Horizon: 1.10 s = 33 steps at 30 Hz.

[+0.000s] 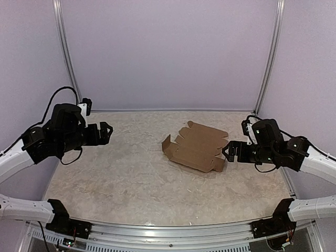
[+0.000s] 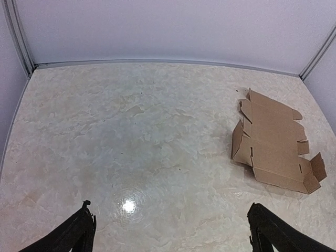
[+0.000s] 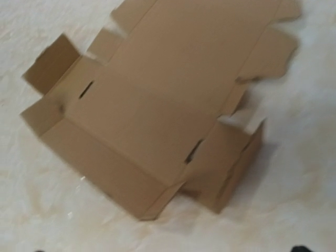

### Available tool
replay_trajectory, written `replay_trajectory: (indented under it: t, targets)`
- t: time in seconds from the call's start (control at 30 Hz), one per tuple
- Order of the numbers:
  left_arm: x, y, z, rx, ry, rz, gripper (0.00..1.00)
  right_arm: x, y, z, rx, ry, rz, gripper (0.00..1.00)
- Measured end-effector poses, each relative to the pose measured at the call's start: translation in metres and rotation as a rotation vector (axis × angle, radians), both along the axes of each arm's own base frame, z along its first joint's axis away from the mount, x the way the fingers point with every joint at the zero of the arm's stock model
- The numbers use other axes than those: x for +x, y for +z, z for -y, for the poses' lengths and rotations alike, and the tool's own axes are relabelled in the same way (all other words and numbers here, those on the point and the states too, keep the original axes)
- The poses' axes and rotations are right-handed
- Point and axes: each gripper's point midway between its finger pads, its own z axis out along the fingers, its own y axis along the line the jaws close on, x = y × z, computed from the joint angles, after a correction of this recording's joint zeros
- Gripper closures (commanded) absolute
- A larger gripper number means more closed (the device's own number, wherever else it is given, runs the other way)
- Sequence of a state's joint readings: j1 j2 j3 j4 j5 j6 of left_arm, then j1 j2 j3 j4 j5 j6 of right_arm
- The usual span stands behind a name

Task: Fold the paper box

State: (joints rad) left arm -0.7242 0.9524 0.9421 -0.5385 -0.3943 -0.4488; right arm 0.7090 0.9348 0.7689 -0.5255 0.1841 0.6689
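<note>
The paper box is a flat brown die-cut cardboard sheet lying on the table right of centre, with some side flaps and tabs raised. It also shows in the left wrist view at the right and fills the right wrist view. My left gripper hovers open and empty above the table's left side, far from the sheet; its fingers stand wide apart. My right gripper is open and empty just right of the sheet's near-right corner; only its fingertips show at the frame's bottom edge.
The marbled table is enclosed by lilac walls at the back and sides, with metal corner posts. A metal rail runs along the near edge between the arm bases.
</note>
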Motion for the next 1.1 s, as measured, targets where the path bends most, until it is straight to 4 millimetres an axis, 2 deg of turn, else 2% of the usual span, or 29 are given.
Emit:
replay_trajectory:
  t: [0.17, 0.4, 0.57, 0.87, 1.1]
  targets:
    - [-0.005, -0.002, -0.006, -0.007, 0.02, 0.015, 0.01, -0.008, -0.017, -0.025, 0.075, -0.011, -0.058, 0.01]
    - [-0.013, 0.007, -0.015, -0.043, 0.04, 0.05, 0.01, -0.018, -0.034, -0.067, 0.166, -0.027, -0.109, 0.02]
    - [-0.022, 0.005, -0.027, -0.067, 0.068, 0.069, 0.01, -0.021, -0.059, -0.092, 0.238, -0.075, -0.148, 0.02]
    - [-0.034, 0.022, -0.042, -0.12, 0.084, 0.124, 0.01, -0.004, -0.089, -0.124, 0.39, -0.199, -0.194, 0.02]
    - [-0.046, 0.034, -0.056, -0.124, 0.096, 0.155, 0.01, 0.005, -0.113, -0.135, 0.441, -0.265, -0.227, 0.06]
